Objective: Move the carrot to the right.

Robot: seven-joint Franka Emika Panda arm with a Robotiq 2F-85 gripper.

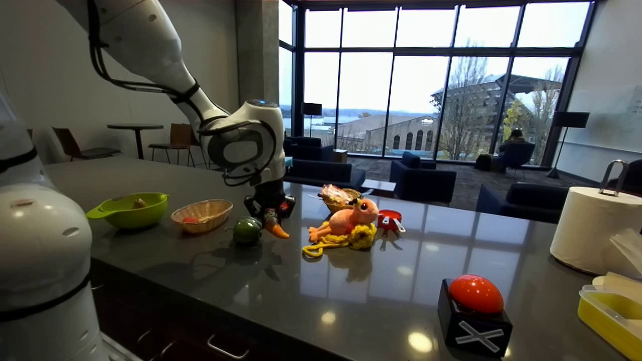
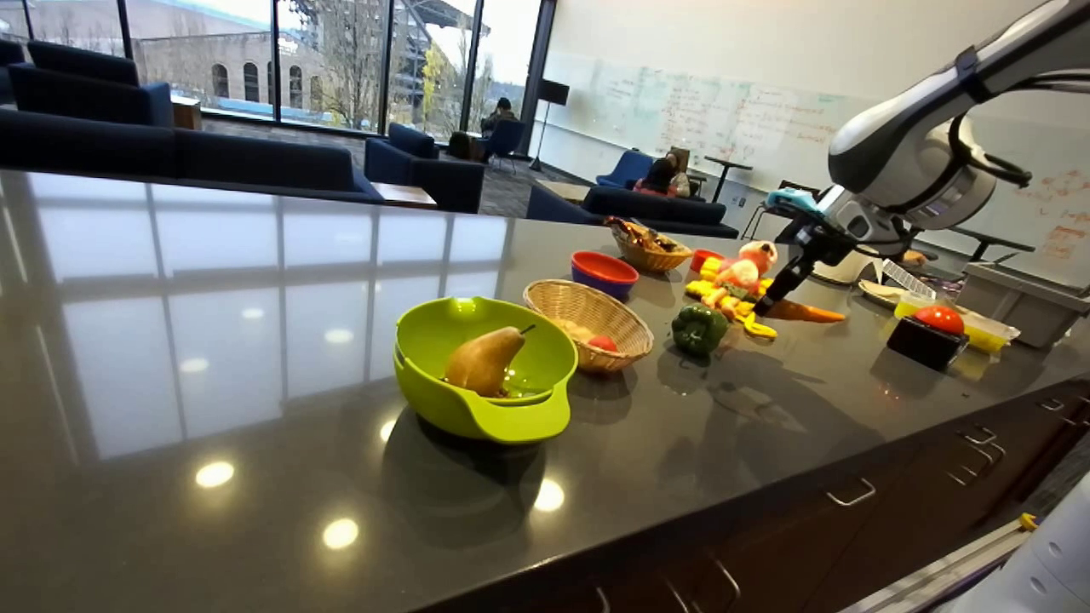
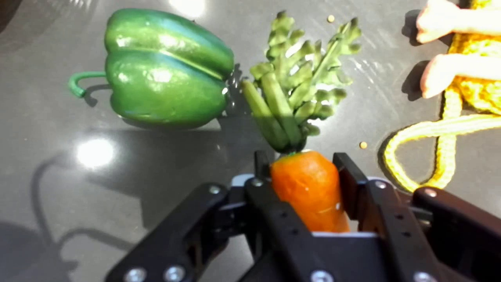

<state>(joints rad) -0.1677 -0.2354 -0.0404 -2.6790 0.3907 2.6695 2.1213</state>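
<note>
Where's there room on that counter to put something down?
Bare counter lies between the pink toy and red button, and, in an exterior view, left of the green bowl. It's crowded around the gripper, with carrot, pepper and pink toy close together.

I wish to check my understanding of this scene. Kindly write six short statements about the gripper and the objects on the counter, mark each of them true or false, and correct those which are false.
1. The gripper holds the carrot. True.
2. A pear is in the green bowl. True.
3. The green pepper lies inside the green bowl. False: it lies on the counter.
4. The dome button on the black box is blue. False: it is red.
5. The paper towel roll stands upright. True.
6. The yellow cord touches the carrot. False: in the wrist view they are apart.
</note>
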